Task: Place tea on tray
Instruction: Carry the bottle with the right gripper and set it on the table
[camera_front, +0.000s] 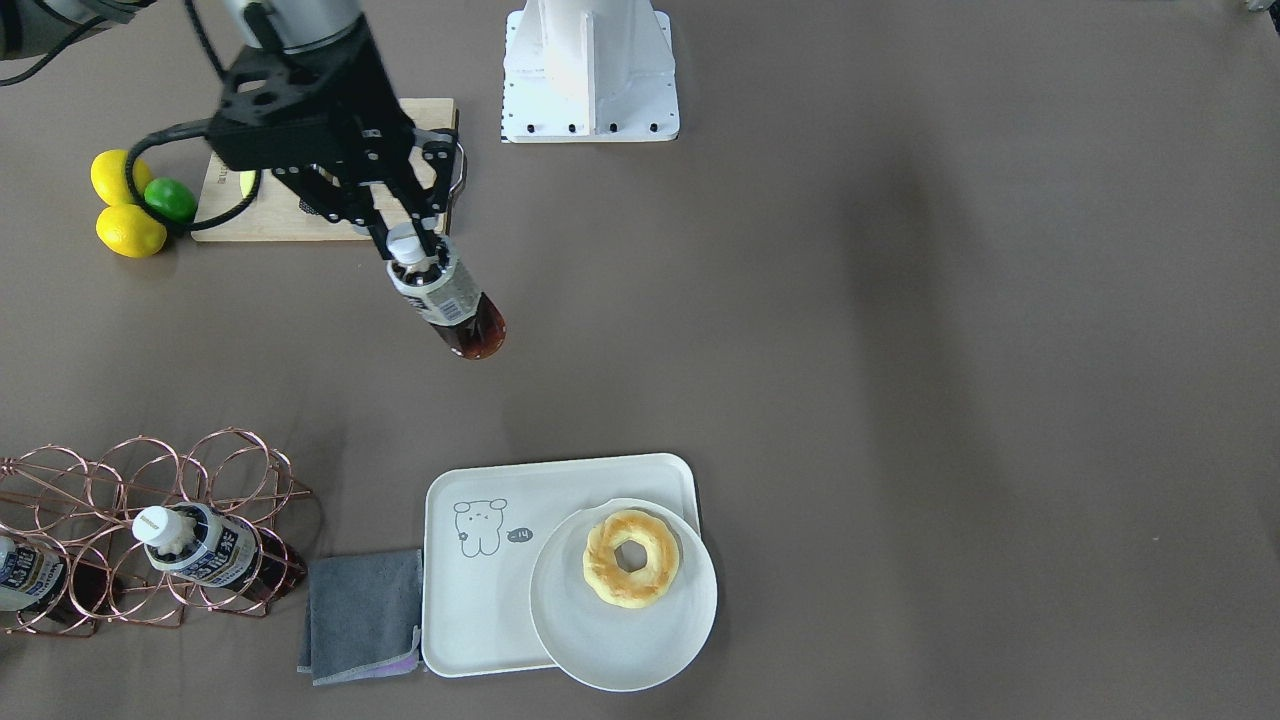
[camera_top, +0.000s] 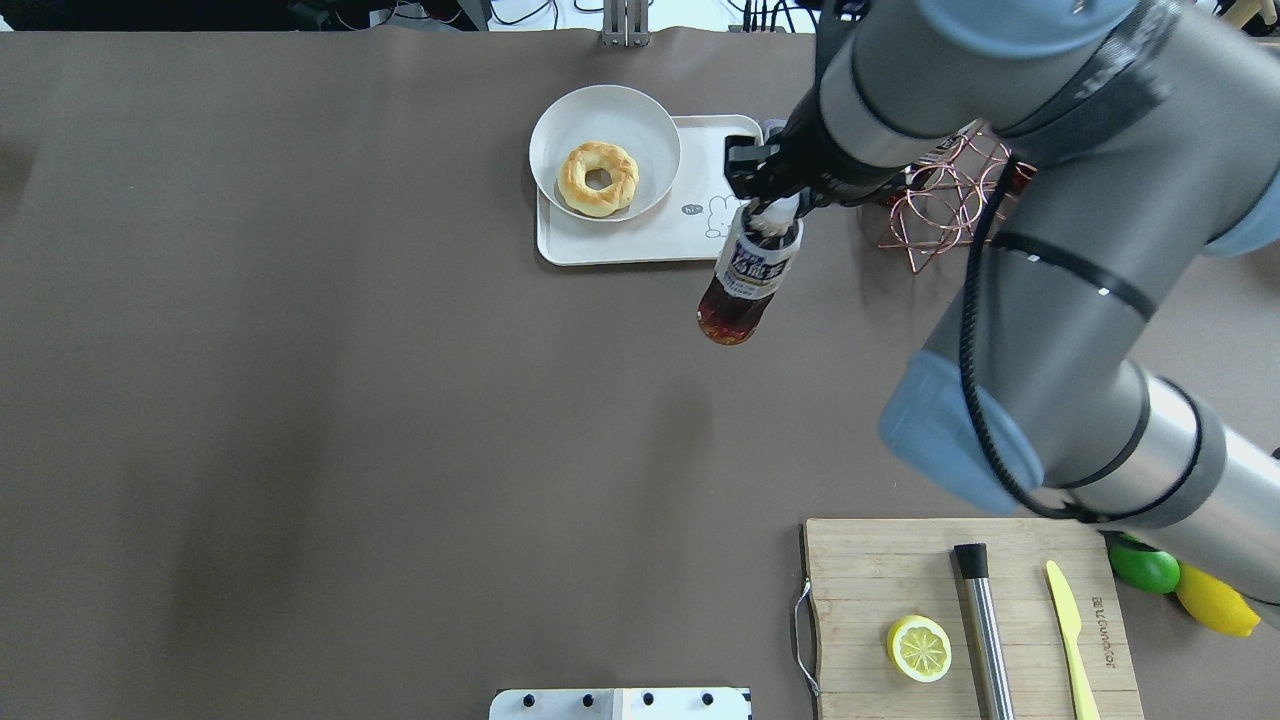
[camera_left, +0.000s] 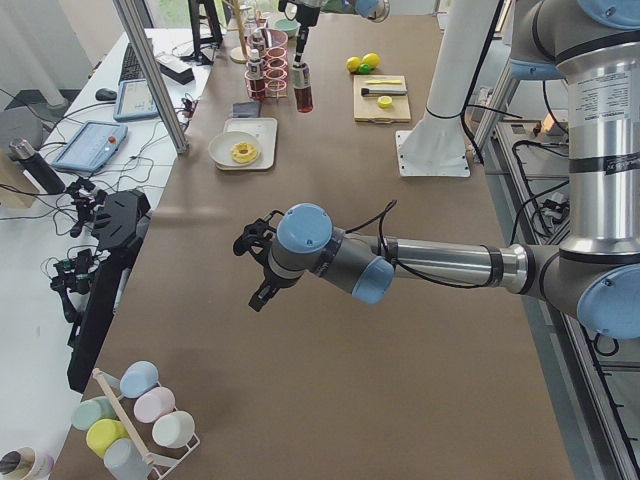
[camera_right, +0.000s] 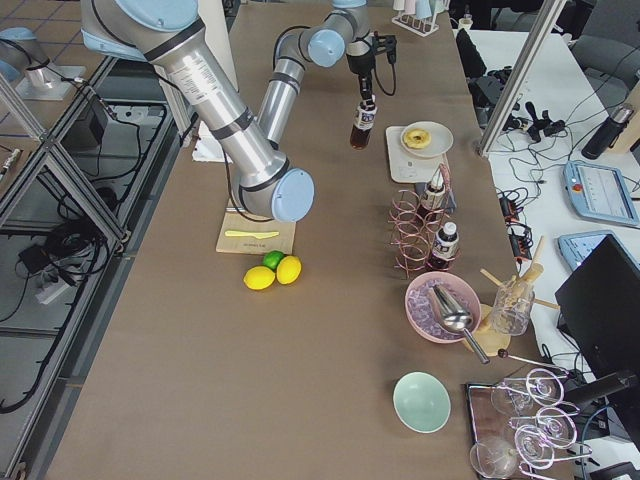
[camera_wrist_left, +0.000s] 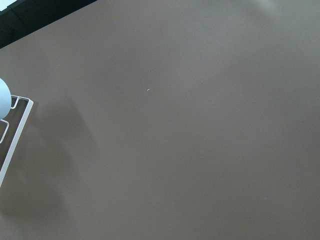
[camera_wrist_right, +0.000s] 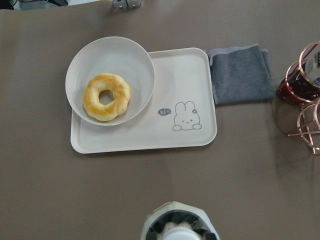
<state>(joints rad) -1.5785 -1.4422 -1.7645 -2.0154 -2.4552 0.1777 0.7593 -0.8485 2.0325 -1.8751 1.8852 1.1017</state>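
Hanging below the right tool, which grips its white cap, the tea is airborne, apart from the tray.

The right gripper clamps the tea by its cap, aloft; the left gripper hovers high, well apart.

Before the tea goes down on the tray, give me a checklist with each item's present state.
1. Right tool shut on the neck of the tea: ok.
2. Tea hanging cap-up, clear of the table: ok.
3. Tea above the tray: not ok; it hangs short of the near rim.
4. Bare tray floor beside the plate: ok.
5. Left arm away from the tray: ok.
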